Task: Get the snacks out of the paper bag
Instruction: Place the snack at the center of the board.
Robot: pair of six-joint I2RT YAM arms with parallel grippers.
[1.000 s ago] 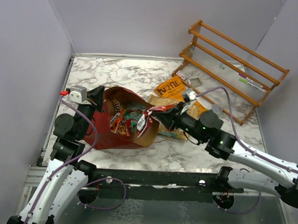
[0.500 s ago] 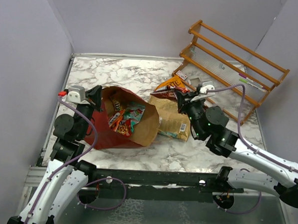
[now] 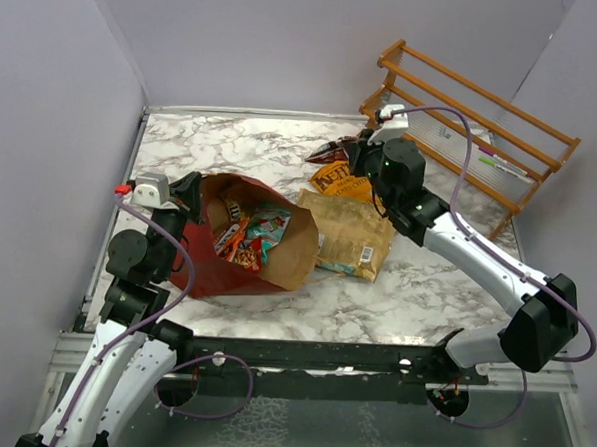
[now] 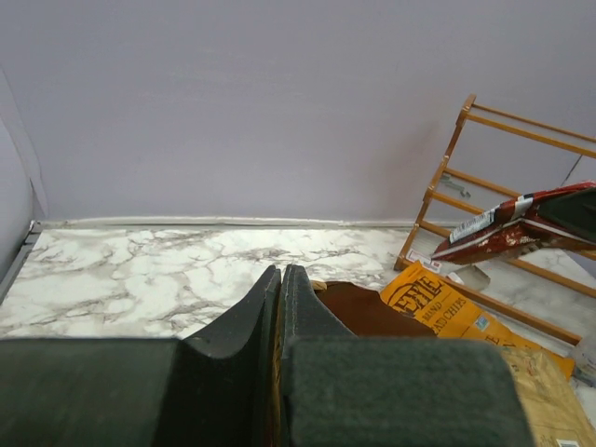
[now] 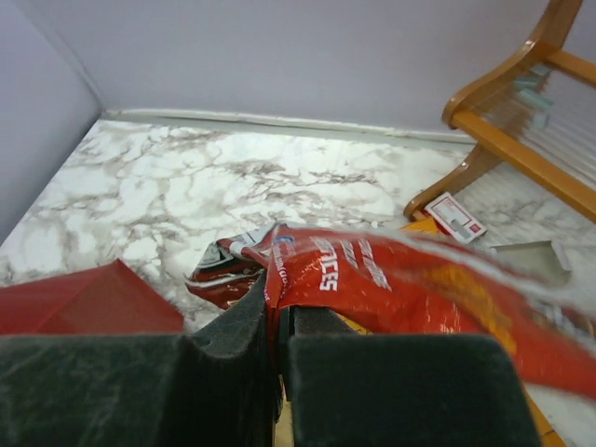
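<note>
So right tool, clamped on a red candy pack, has swung out of the paper bag to over the Kettle bag; left tool pinches the bag's rim. More snacks left inside.

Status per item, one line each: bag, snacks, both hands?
paper bag, on its side, mouth open, packets inside
left hand, shut on the paper bag's rim
right hand, shut on the red candy pack
red candy pack, out of the bag, held in the air
Kettle chip bag, out, lying on the table
tan chip bag, out, flat beside the bag's mouth
</note>
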